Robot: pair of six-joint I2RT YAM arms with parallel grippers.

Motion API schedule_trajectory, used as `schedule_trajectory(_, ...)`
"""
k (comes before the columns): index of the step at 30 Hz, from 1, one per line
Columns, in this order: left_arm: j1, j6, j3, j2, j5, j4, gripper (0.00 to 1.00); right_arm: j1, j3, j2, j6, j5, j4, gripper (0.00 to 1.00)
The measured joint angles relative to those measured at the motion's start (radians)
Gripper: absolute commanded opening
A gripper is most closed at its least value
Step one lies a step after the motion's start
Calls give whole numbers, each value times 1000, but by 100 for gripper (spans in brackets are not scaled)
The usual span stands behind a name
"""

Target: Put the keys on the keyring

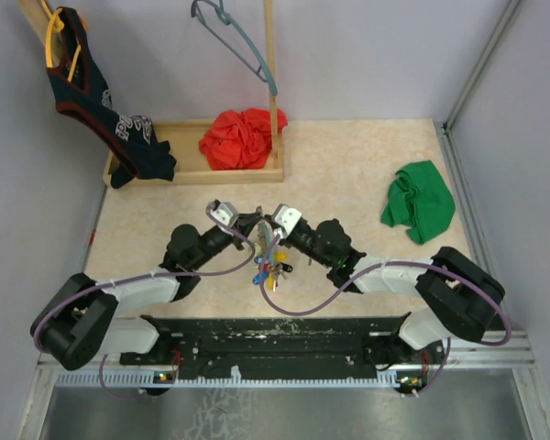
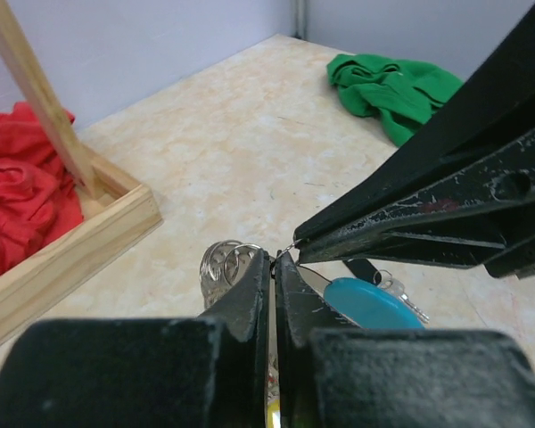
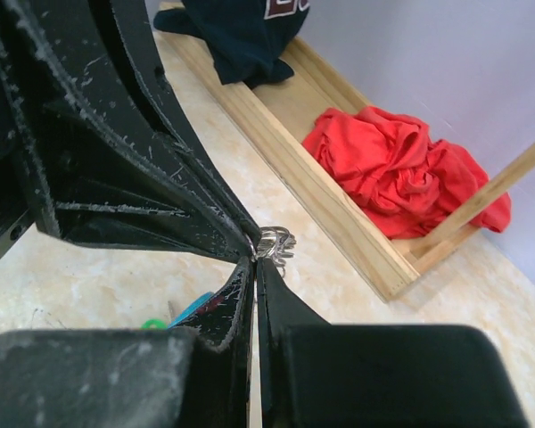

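1. The tabletop (image 1: 348, 183) carries the work at its middle, where both arms reach in from the near edge and meet.
2. The left tool (image 1: 254, 231) comes in from the left and the right tool (image 1: 271, 235) from the right. They stand tip to tip in a shallow V that opens toward the bases.
3. In its own wrist view the left tool (image 2: 275, 259) is clenched, with only a thin slit between its jaws. The right tool (image 3: 254, 266) is clenched the same way in its view.
4. The keyring (image 1: 264, 244) seems to be the pale loop between the two tips in the top view. It is too small there to trace its full outline.
5. The keys (image 1: 268, 273) lie bunched just on the near side of the tips, about as close to one arm as the other. A blue key head (image 2: 366, 303) sits just right of the left tool and under the right one.
6. Small silver rings (image 2: 225, 263) sit just left of the left tool's tip, touching or nearly touching it.
7. A thin wire (image 2: 290, 247) shows exactly where the tips meet. Which tool pinches it cannot be told. Any threading probably turns on this point, with the keys to be brought up from the near side.
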Motion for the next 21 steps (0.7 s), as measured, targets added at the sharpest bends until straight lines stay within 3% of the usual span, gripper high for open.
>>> schedule_trajectory(6,-65,3,9,-5,-207,-23,39,31,0,0,3,92,0,0)
schedule_trajectory(9,-65,14,-5,-18,-236,-8,42,34,4,0,2,113,0,0)
schedule_trajectory(16,130,11,-97,-58,-7,94,47,-10,8,-29,37,68,-46,0)
schedule_trajectory(21,153,37,-102,-48,217,131,48,-64,8,-60,68,-12,-74,0)
